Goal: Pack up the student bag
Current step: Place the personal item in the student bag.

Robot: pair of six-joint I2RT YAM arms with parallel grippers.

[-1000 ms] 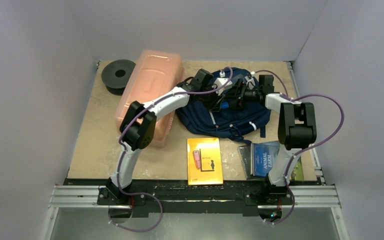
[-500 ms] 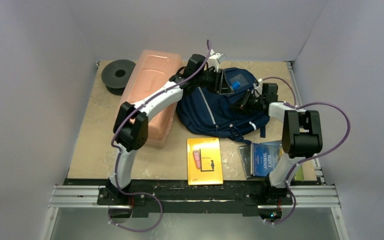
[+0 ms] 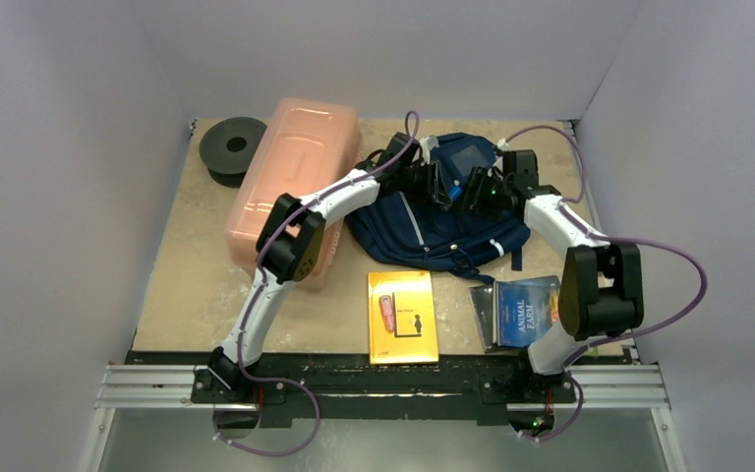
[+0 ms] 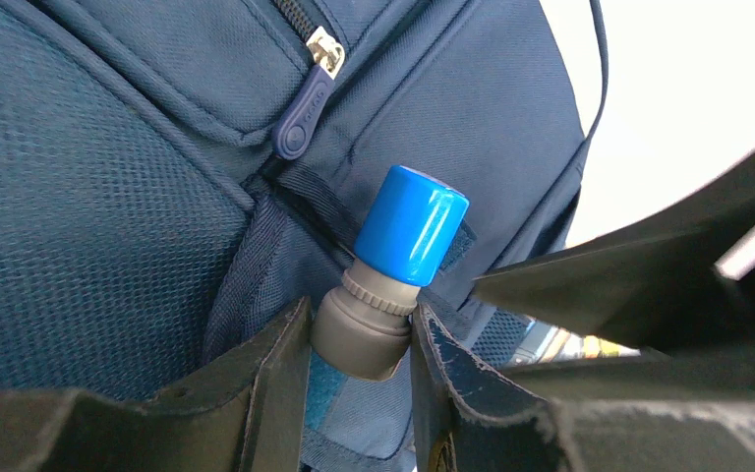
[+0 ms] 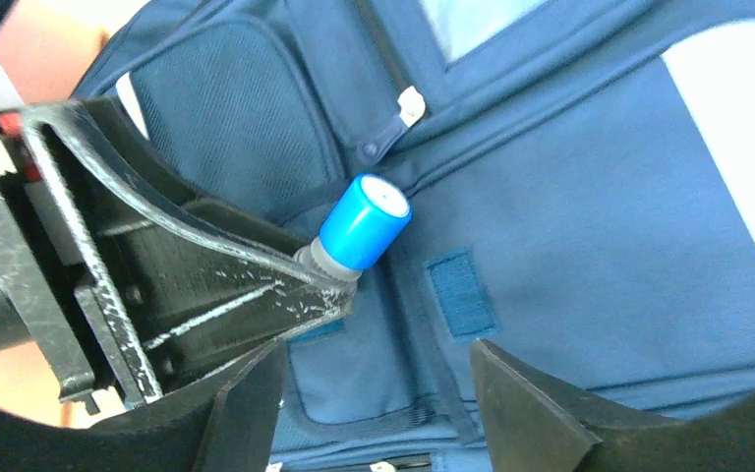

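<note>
The student bag (image 3: 423, 234), navy with grey stripes, lies flat at the back middle of the table. My left gripper (image 3: 442, 185) is above its upper part, shut on the grey neck of a bottle with a blue cap (image 4: 410, 226). The cap points at a zip pull (image 4: 300, 116) beside a mesh pocket (image 4: 88, 226); the bottle's rounded grey end shows between my fingers. In the left wrist view the left gripper (image 4: 359, 313) pinches the neck from both sides. My right gripper (image 5: 376, 346) hovers open just beside it over the bag's fabric (image 5: 600, 197), with the blue cap (image 5: 362, 223) ahead.
A long pink translucent box (image 3: 295, 182) lies left of the bag under the left arm, with a black spool (image 3: 233, 147) behind it. A yellow book (image 3: 403, 317) and a blue "Animal Farm" book (image 3: 526, 310) lie near the front edge.
The left gripper, still holding the bottle, has shifted a little over the bag's upper part. The right arm has shifted a little beside it.
</note>
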